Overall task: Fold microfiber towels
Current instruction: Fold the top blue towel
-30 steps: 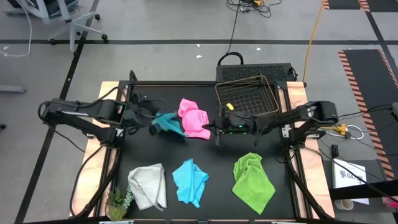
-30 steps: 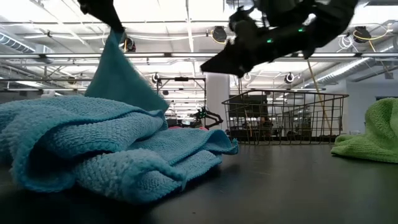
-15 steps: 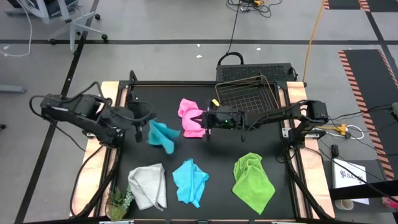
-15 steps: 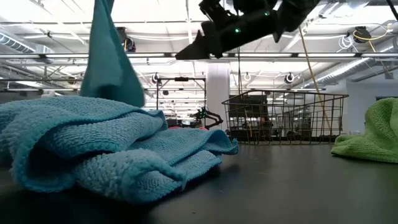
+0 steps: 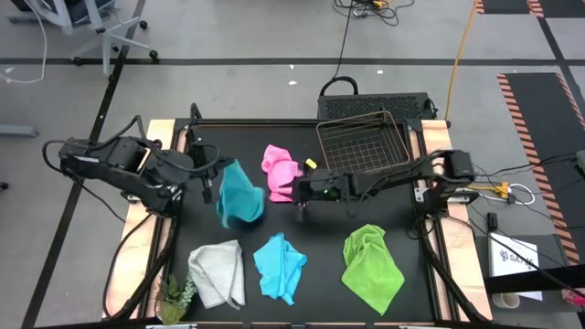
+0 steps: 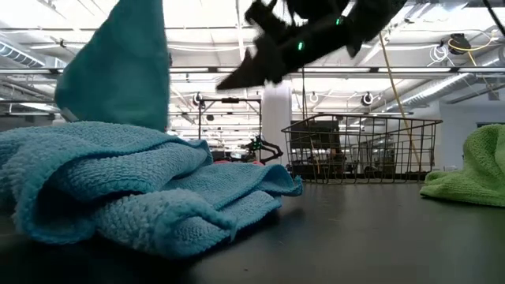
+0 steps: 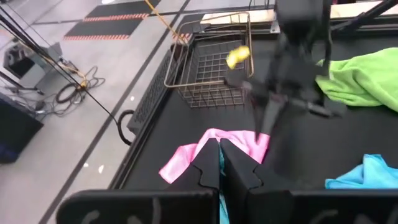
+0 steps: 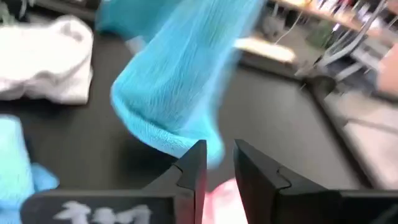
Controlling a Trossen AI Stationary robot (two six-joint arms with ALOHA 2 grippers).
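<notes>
In the high view the left claw [image 5: 207, 180], at centre-left of the frame, is pinching a top corner of a teal-blue towel [image 5: 240, 195], which hangs off the black bench [image 5: 402, 302] just beside the pink towel [image 5: 281, 172]. The left wrist view shows its two fingers pressed together with a sliver of teal cloth between them. The right claw [image 5: 301, 192] sits at frame centre, just right of the pink towel and pointing toward the hanging cloth; in the right wrist view its fingers [image 8: 191, 163] stand slightly apart with nothing between them, and the teal cloth fills the space just ahead. The step in hand looks like catching a second corner so the towel can be stretched flat before folding. To do it well, the right claw should probably aim for a free corner lower down than the held one, and bite only a single layer. The left should hold steady so the cloth does not swing. The towel hangs with its long axis running top to bottom, held corner uppermost and loose edge pointing down toward the bench. The white-grey [image 5: 219, 271], light blue [image 5: 279, 266] and lime green [image 5: 371, 266] towels lie crumpled along the lower part of the frame.
</notes>
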